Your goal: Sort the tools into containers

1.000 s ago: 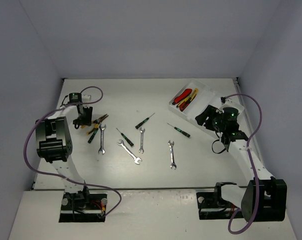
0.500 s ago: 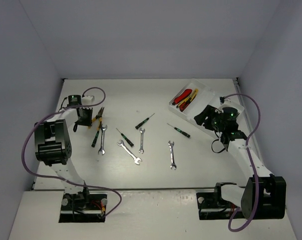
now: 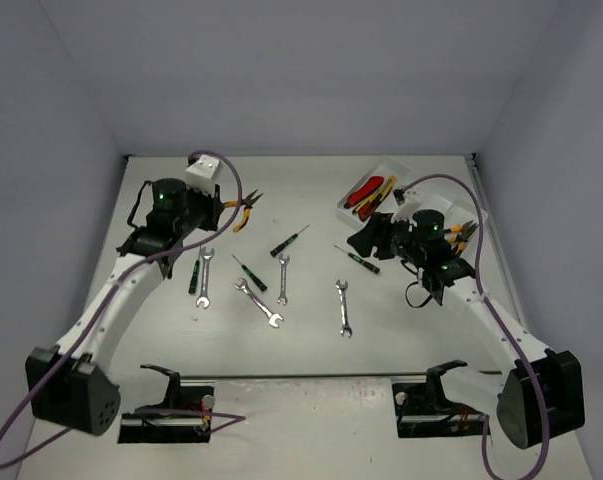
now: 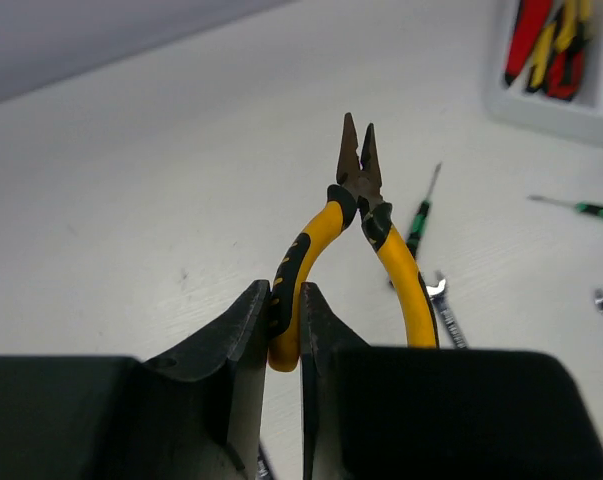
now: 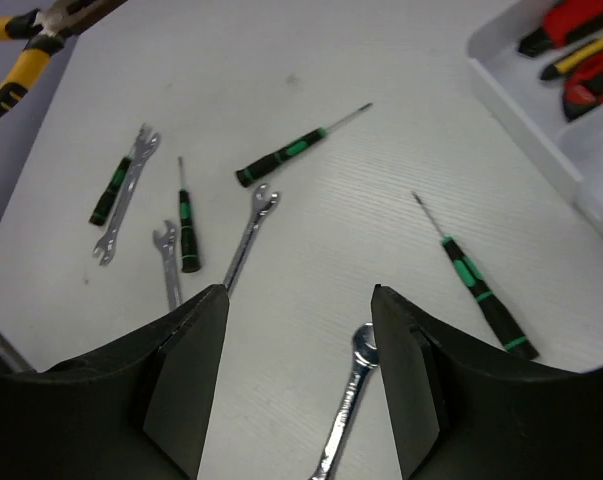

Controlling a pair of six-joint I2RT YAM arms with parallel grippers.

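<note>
Left pincer (image 4: 285, 308) pinches just one handle of the pliers (image 4: 358, 185); they may swivel and drop onto the worktop (image 4: 131, 180). Right pincer (image 5: 299, 305) is spread.

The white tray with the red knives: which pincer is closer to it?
Right. The right pincer hangs open just beside the tray, at its left side; the left pincer, holding yellow pliers, is far off to its left.
</note>
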